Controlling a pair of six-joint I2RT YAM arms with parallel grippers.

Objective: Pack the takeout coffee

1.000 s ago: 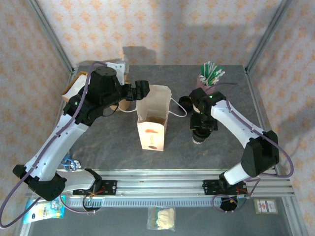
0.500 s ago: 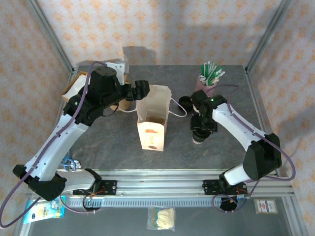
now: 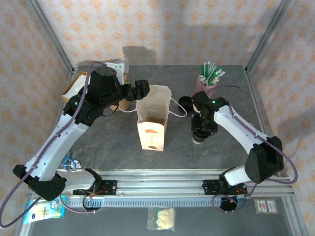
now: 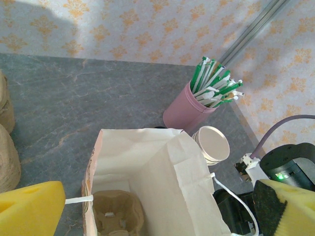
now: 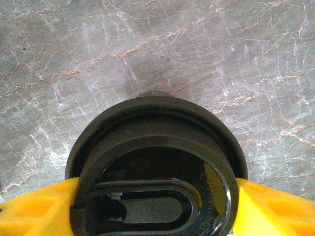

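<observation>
top view: the left gripper [image 3: 141, 89] hangs at the rear lip of the open paper bag [image 3: 152, 132], its jaws spread as wide as they go and holding nothing. it looks posted there to steady the bag's mouth. to the right, on the grey table [image 3: 108, 142], the right gripper [image 3: 199, 132] points straight down over the takeout coffee [image 3: 197, 140]. the coffee stands upright near the bag but apart from it, with the pink straw holder [image 3: 206, 83] behind it.

left wrist view: the yellow fingers [image 4: 29, 209] frame the bag's mouth from above, far apart and empty. a cardboard cup carrier [image 4: 115, 214] sits at the bottom of the bag, probably the seat meant for the cup. beyond the bag stand the straw holder and a lidless stack of white cups [image 4: 212, 144].

right wrist view: the coffee's black lid [image 5: 157, 162] sits squarely between the two yellow pads [image 5: 34, 206], one on each side, a line-up suited to a sideways pinch. the jaws stand partly open around the lid. the lid's rim hides the contact line, so it cannot be told whether the pads press on the cup. the cup appears to rest on the table, not lifted.
</observation>
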